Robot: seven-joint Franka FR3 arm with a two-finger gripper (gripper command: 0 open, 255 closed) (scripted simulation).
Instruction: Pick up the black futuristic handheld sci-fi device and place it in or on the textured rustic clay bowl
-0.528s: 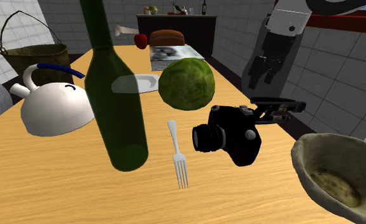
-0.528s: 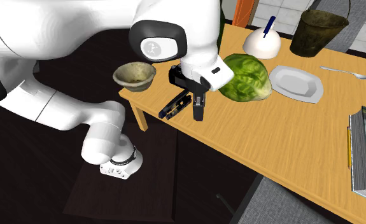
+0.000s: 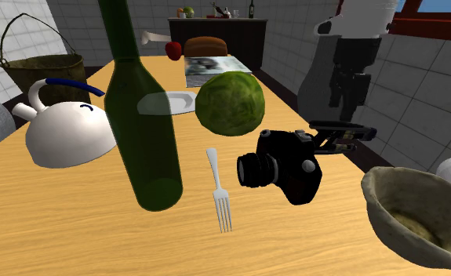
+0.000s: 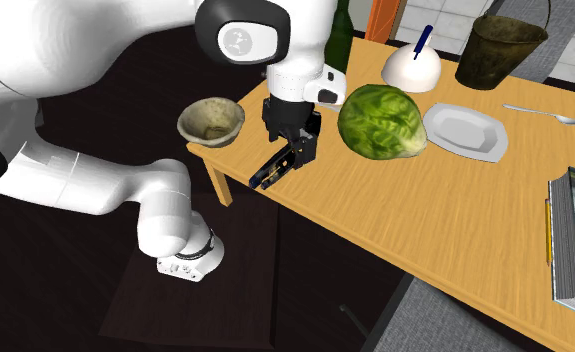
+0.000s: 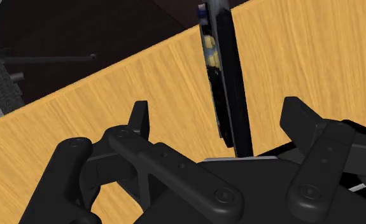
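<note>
The claw (image 5: 218, 119) is spread wide, and its two black fingers (image 5: 139, 118) stand apart and touch nothing. Between them, a little way below, lies the black sci-fi device (image 5: 226, 83), long and thin, on the wooden table (image 5: 143, 89). In the shoulder view the claw (image 3: 349, 92) hangs right above the device (image 3: 343, 134). The device lies at the table's edge, just beside a black camera (image 3: 282, 166). In the second exterior view one end of the device (image 4: 273, 172) sticks out past the table's edge, with the claw (image 4: 293, 140) just over it. The clay bowl (image 4: 212, 120) sits near the table's corner, close to the device but not touching it. Past the camera are a big green cabbage (image 3: 230, 102), a fork (image 3: 220, 192) and a tall green bottle (image 3: 141, 118). Farther off are a white kettle (image 3: 63, 129) and a bucket (image 3: 43, 67).
</note>
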